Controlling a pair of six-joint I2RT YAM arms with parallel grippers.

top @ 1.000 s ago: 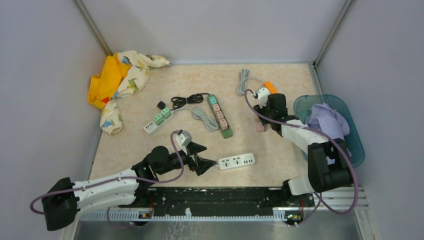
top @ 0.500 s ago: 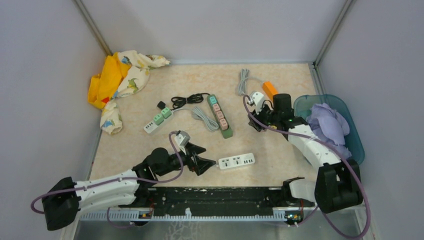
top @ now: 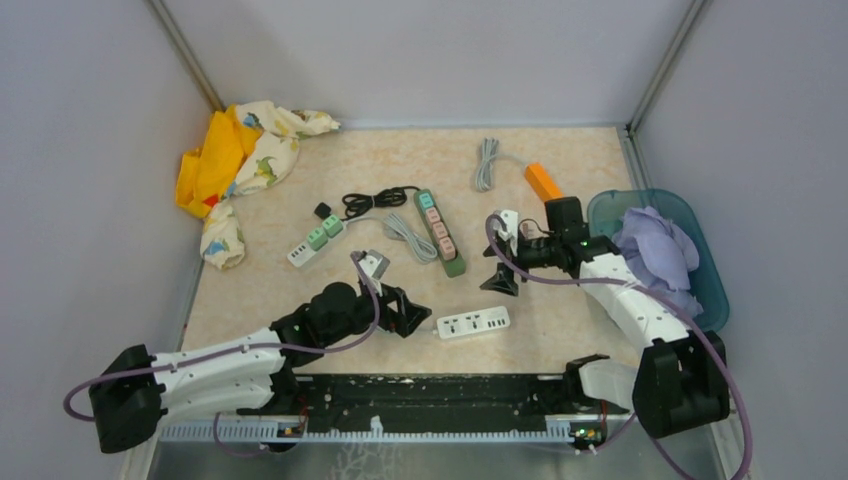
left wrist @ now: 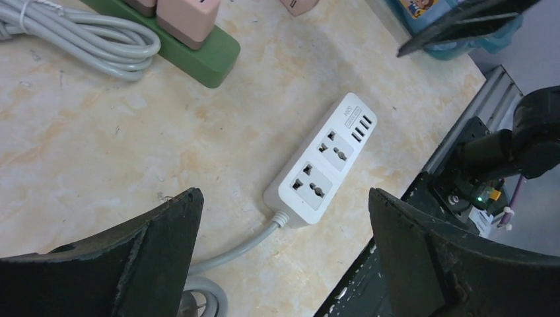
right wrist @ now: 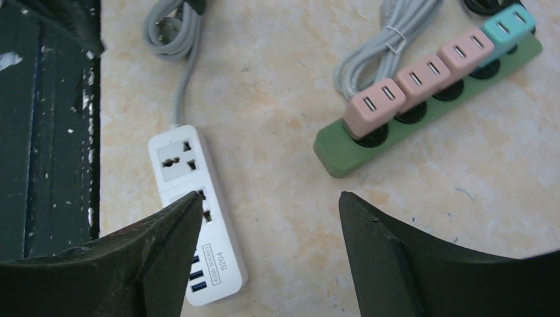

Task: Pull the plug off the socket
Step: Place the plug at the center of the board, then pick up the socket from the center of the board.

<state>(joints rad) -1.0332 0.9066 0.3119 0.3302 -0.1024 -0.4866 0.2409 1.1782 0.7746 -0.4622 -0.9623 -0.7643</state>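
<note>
Grippers left (left wrist: 285, 195) and right (right wrist: 271, 199) both gape empty; white power strip (left wrist: 327, 162) lies just ahead of left jaws, green socket strip (right wrist: 338, 156), pink plugs (right wrist: 374, 103) seated, beyond right jaws

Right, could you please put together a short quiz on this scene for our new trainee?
1. True or false: the white power strip has a plug in one of its sockets.
2. The pink adapters sit on a strip coloured: A green, B white, C orange.
3. How do the jaws of the left gripper and right gripper stand?
Key: 1 false; 2 A; 3 both open, holding nothing.
</note>
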